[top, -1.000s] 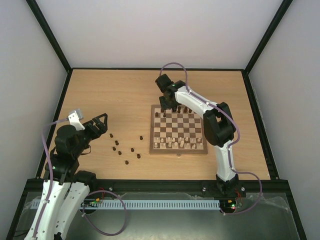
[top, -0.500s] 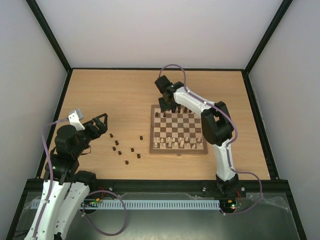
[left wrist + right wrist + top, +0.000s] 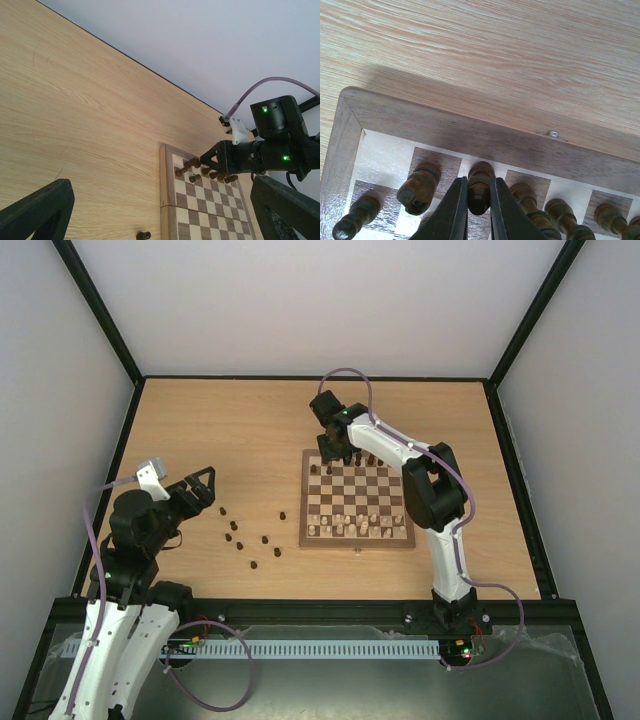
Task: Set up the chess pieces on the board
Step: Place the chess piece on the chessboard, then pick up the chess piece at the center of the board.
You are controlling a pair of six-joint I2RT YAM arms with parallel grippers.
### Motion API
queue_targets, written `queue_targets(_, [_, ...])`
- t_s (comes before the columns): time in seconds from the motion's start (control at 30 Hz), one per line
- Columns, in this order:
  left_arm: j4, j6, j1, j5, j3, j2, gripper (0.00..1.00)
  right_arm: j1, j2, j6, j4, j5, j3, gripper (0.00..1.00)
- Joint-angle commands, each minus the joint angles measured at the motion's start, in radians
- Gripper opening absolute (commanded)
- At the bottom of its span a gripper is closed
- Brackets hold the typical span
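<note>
The board lies right of centre on the table. My right gripper is shut on a dark chess piece standing on a back-row square, with other dark pieces on either side. In the top view the right gripper is over the board's far left corner. Several loose dark pieces lie on the table left of the board. My left gripper is open and empty, held above the table at the left. One loose piece shows in the left wrist view.
Light cream pieces stand along the board's near rows. The black frame rail runs along the table's near edge. The back wall meets the table well behind the board's far edge.
The right gripper shifted slightly at the board's far left corner. The left arm has not moved.
</note>
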Motion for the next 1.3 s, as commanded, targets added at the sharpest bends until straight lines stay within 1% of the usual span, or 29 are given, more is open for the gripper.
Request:
queue_targets(0.0, [0.019, 0.003, -0.003, 0.008, -0.007, -0.001, 0.99, -0.005, 0.019, 0.0, -0.025, -0.009, -0.012, 0.07])
queue_targets(0.43, [0.017, 0.002, -0.003, 0.01, -0.007, -0.003, 0.99, -0.005, 0.022, 0.004, -0.034, -0.012, -0.022, 0.07])
queue_targets(0.53, [0.016, 0.003, -0.003, 0.01, -0.008, -0.003, 0.99, -0.005, 0.02, 0.004, -0.035, -0.006, -0.025, 0.11])
queue_targets(0.67, [0.017, 0.003, -0.003, 0.01, -0.006, -0.003, 0.99, -0.005, 0.004, 0.008, -0.033, 0.0, -0.029, 0.22])
queue_targets(0.73, [0.017, 0.003, -0.003, 0.01, -0.006, -0.003, 1.0, -0.005, -0.005, 0.01, -0.033, 0.004, -0.03, 0.25])
queue_targets(1.07, [0.026, 0.005, -0.003, 0.016, 0.002, 0.01, 0.99, -0.005, -0.072, 0.017, -0.017, 0.009, -0.039, 0.29])
queue_targets(1.27, [0.031, 0.007, -0.003, 0.016, 0.002, 0.017, 1.0, -0.005, -0.14, 0.024, 0.02, 0.013, -0.052, 0.34])
